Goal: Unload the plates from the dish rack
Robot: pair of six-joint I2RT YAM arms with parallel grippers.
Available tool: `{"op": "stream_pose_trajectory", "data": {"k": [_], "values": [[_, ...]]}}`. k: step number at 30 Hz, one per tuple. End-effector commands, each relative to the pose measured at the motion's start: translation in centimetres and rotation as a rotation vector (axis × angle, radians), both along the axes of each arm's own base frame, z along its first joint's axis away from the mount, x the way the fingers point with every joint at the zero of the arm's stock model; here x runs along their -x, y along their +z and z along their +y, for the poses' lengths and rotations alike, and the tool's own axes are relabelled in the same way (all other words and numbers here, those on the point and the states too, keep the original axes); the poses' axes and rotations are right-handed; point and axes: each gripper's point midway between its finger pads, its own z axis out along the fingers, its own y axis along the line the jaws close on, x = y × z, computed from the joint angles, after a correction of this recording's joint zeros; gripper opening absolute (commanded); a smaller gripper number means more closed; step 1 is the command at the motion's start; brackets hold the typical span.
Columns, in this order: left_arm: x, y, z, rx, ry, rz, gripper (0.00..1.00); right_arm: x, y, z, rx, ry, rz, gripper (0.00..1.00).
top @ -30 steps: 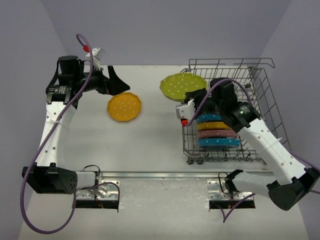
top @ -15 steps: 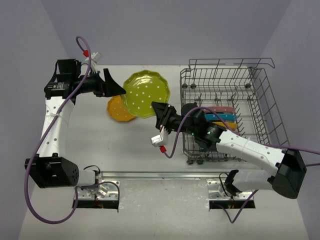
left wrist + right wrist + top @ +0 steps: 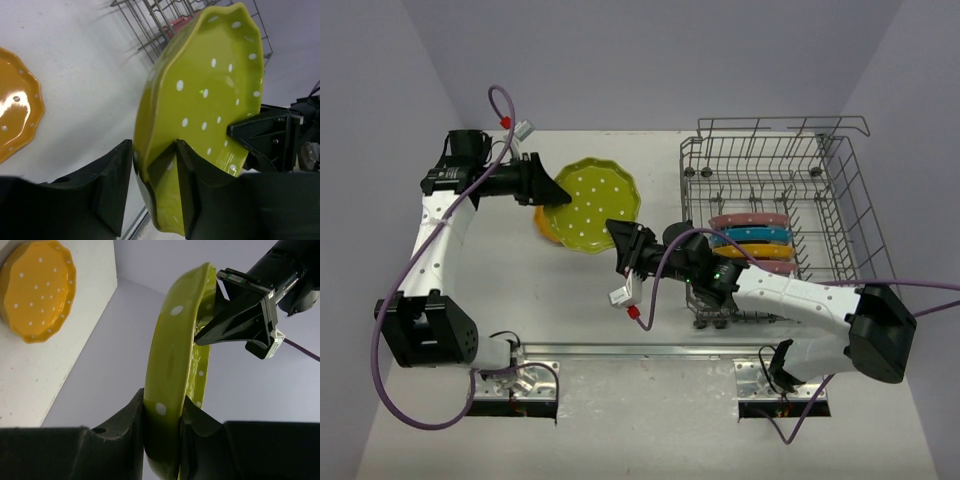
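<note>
While the lime green plate (image 3: 588, 205) hangs tilted in mid-air over the left-centre of the table (image 3: 520, 300), both arms meet on it from opposite sides. The right gripper (image 3: 623, 240) reaches across from the rack side with its jaws shut tight on the plate's near-right rim, one finger on each face, and it looks to be carrying the weight. The left gripper (image 3: 558, 193) comes in from the far left, its jaws narrow and straddling the opposite rim. In the left wrist view the pads sit right against both faces, but I cannot tell whether they are pinching yet.

This looks like a hand-over. The plate is held tilted so that a thin rim faces the incoming fingers, and taking hold at opposite edges keeps the two grippers apart.

An orange-yellow plate (image 3: 546, 226) lies flat on the table just below and left of the green one, partly hidden by it. It probably marks the drop-off spot, which lies on the left arm's side and would explain the pass.

At the right, the dish rack (image 3: 840, 190) holds five plates (image 3: 760, 235) on edge between the tines of its near half: pink, blue, orange-yellow, pink, and a blue one hidden by the arm. The unloading is therefore well short of finished. The right grip should not let go until the left one is firm, or the plate could drop onto the one beneath.
</note>
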Motion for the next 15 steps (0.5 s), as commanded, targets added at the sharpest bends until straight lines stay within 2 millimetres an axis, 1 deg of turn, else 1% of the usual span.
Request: {"op": "stream_pose_trajectory", "data": {"k": [1,2,5,6,7,8,10,11,13,15], "values": [[1.4,-0.2,-1.2,0.094,-0.132,0.003,0.34,0.1,10.9,-0.6,-0.296,-0.025,-0.252,0.00],[1.5,-0.3,-1.3,0.108,-0.149,0.011,0.31,0.1,10.8,-0.5,-0.296,-0.024,-0.248,0.00],[2.1,-0.6,-1.7,0.149,-0.193,0.032,0.10,-0.1,10.2,-0.6,-0.285,-0.035,-0.236,0.00],[2.3,-0.7,-1.8,0.163,-0.203,0.043,0.00,-0.3,10.0,-0.6,-0.279,-0.042,-0.230,0.00],[2.4,-0.9,-1.8,0.178,-0.211,0.053,0.00,-0.6,9.7,-0.7,-0.273,-0.063,-0.224,0.04],[2.4,-1.1,-1.7,0.192,-0.214,0.062,0.00,-0.9,9.5,-0.8,-0.268,-0.076,-0.216,0.10],[2.3,-1.4,-1.4,0.218,-0.211,0.078,0.00,-1.1,9.1,-0.6,-0.260,-0.085,-0.195,0.27],[2.0,-1.5,-0.9,0.226,-0.198,0.079,0.00,-1.5,8.7,-0.8,-0.251,-0.109,-0.175,0.31],[1.2,-1.8,0.1,0.257,-0.170,0.094,0.00,-2.0,8.1,-1.1,-0.235,-0.137,-0.150,0.53],[0.2,-2.0,1.6,0.276,-0.128,0.099,0.00,-2.4,7.4,-1.2,-0.214,-0.160,-0.130,0.70]]}}
